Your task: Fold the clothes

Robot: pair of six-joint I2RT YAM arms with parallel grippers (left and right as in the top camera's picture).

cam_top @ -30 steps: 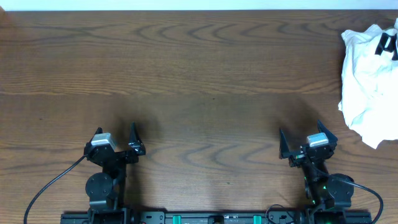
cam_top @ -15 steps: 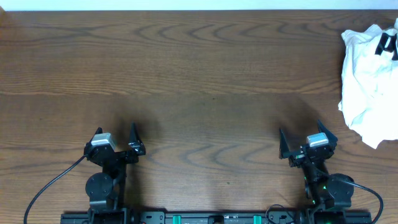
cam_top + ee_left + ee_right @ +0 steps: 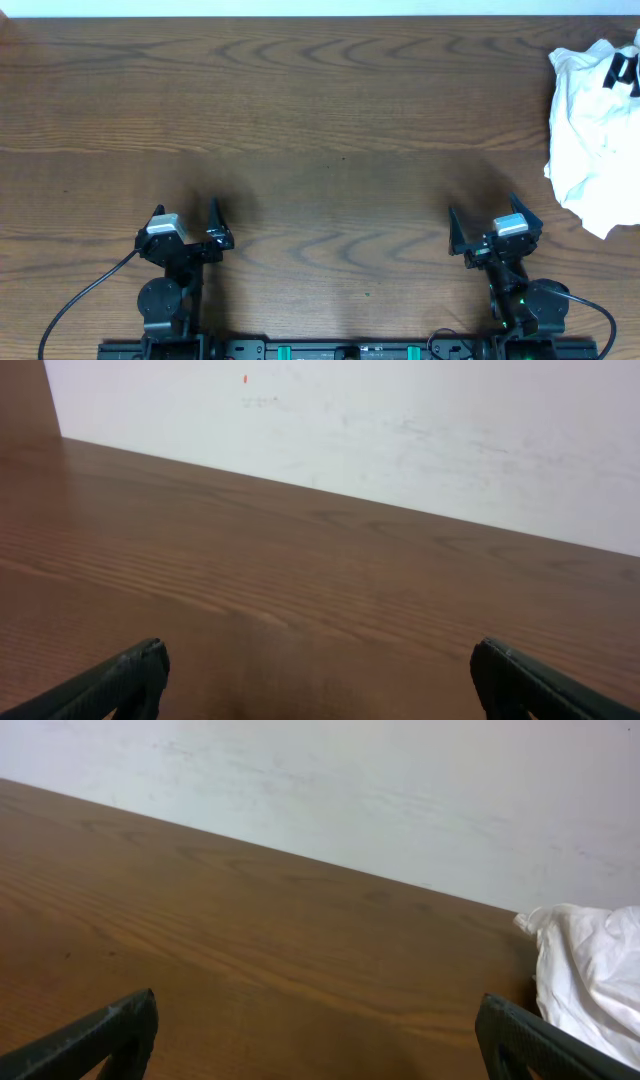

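Overhead: one T-shirt [image 3: 592, 140]; left end effector [image 3: 185, 207], right end effector [image 3: 482, 206]: two.

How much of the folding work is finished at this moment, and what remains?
Nothing looks done: the white T-shirt lies crumpled at the right edge of the table, partly out of the overhead view. Nothing is in hand: the left arm and right arm sit near the front edge, jaws open and empty, apart from the shirt. Left: probably pull the shirt to the middle, spread it flat, then fold it.
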